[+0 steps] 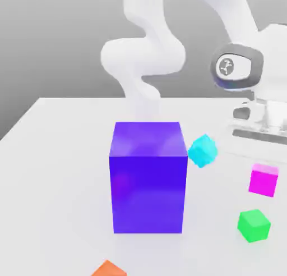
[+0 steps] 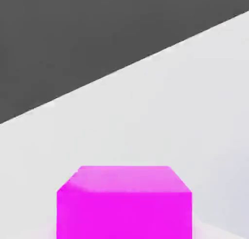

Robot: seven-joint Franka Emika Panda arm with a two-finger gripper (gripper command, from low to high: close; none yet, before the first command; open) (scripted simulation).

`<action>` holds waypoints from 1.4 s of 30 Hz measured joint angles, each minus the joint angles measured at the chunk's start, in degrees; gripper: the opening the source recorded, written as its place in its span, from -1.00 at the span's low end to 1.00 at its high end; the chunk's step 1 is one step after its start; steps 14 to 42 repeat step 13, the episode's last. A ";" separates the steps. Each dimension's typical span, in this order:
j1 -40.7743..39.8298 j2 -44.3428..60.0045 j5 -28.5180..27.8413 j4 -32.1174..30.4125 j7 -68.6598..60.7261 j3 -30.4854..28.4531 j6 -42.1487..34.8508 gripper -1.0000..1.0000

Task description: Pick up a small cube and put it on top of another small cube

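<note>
We have our gripper (image 1: 263, 177) closed on the pink cube (image 2: 124, 215), seemingly by its sides, so its bottom can sit flat on the green cube (image 1: 254, 225). The pink one isn't on top yet; we must line them up.

In the exterior view, a large blue-violet block (image 1: 148, 185) is standing near the middle of the white table (image 1: 56, 185). A small orange cube (image 1: 110, 269) is lying before it, partly cut off by the frame. To the block's right and farther back, a small cyan cube (image 1: 203, 151) is sitting. A small green cube (image 1: 254, 225) is resting farther right; a small magenta cube (image 1: 263, 181) is appearing just above it in that view, the two standing apart.
</note>
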 joint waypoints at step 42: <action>1.75 13.10 -2.43 1.68 9.06 -5.03 6.93 1.00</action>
